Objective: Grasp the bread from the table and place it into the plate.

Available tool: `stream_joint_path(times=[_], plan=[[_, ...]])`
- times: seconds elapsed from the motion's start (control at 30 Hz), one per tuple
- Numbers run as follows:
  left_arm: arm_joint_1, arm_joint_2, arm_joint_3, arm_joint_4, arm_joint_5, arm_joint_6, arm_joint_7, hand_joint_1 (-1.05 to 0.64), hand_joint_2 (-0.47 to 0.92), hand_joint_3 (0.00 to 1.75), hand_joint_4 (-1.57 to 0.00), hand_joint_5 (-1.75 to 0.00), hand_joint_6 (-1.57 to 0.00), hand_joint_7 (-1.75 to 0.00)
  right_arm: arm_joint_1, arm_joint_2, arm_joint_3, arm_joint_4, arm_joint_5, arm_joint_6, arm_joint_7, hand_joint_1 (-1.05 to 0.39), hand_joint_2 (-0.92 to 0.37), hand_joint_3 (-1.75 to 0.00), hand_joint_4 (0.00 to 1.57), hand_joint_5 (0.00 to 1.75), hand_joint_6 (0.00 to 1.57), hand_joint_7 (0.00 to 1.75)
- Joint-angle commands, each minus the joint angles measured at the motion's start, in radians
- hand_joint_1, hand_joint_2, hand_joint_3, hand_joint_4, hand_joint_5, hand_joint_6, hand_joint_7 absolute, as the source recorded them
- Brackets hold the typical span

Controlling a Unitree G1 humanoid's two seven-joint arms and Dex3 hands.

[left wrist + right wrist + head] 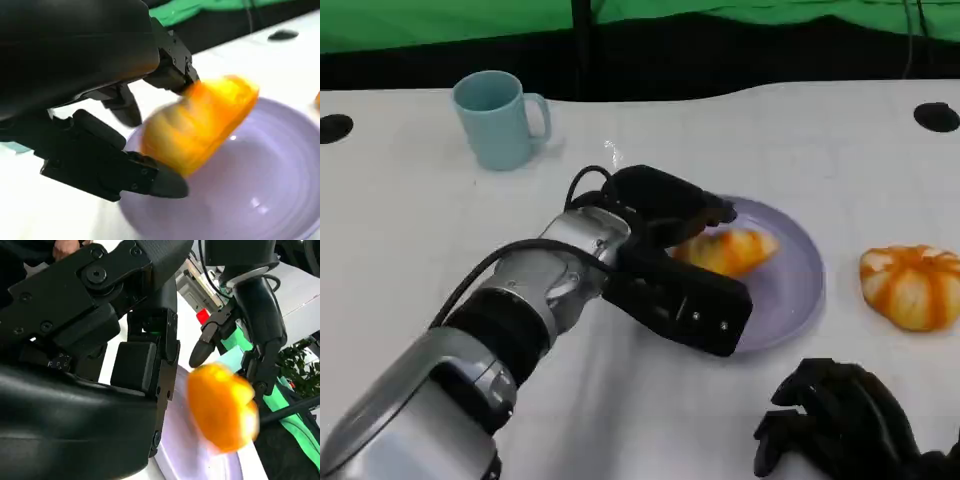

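An orange bread (728,250) lies over the left part of the purple plate (790,290). My left hand (665,255) hovers right over it, fingers spread on either side of the bread. In the left wrist view the bread (200,127) is blurred between sharp black fingers (115,170), just above the plate (260,195), and looks loose from the hand. The right wrist view shows the blurred bread (222,412) under the left hand (252,315), over the plate (185,455). My right hand (840,420) hovers over the table's near right, fingers curled in, holding nothing.
A second, orange-and-white striped bread (912,285) lies on the table right of the plate. A light blue mug (500,118) stands at the back left. Dark round holes (935,116) mark the table's far corners.
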Motion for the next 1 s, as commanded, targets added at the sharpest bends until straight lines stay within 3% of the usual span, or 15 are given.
stream_joint_path(times=[0.03,0.57,0.73,1.0], plan=[[-0.025,0.026,-0.014,-0.064,0.017,0.036,-0.068,-0.95,0.92,0.33,-0.21,-0.16,-0.18,0.0,0.006,-0.009,-0.01,-0.006,0.015,0.0,0.011,-1.03,-0.74,0.0,1.55,0.77,1.57,0.35],[0.007,0.076,-0.005,-0.194,0.002,0.071,-0.141,-0.97,0.92,0.34,-0.24,-0.15,-0.2,-0.01,0.011,-0.006,-0.009,-0.021,0.014,0.013,-0.006,-1.02,-0.74,0.0,1.56,0.76,1.57,0.36],[0.08,0.126,0.054,-0.263,-0.065,0.009,-0.101,-0.93,0.92,0.33,-0.3,-0.17,-0.23,-0.02,0.01,-0.005,-0.012,-0.017,0.019,0.009,0.0,-1.03,-0.74,0.0,1.55,0.76,1.57,0.35],[0.257,0.184,0.191,-0.381,-0.209,-0.165,0.022,-0.74,0.92,0.3,-0.57,-0.29,-0.43,-0.1,0.004,-0.011,-0.016,-0.008,0.018,0.004,0.01,-1.04,-0.74,0.0,1.57,0.75,1.57,0.36]])
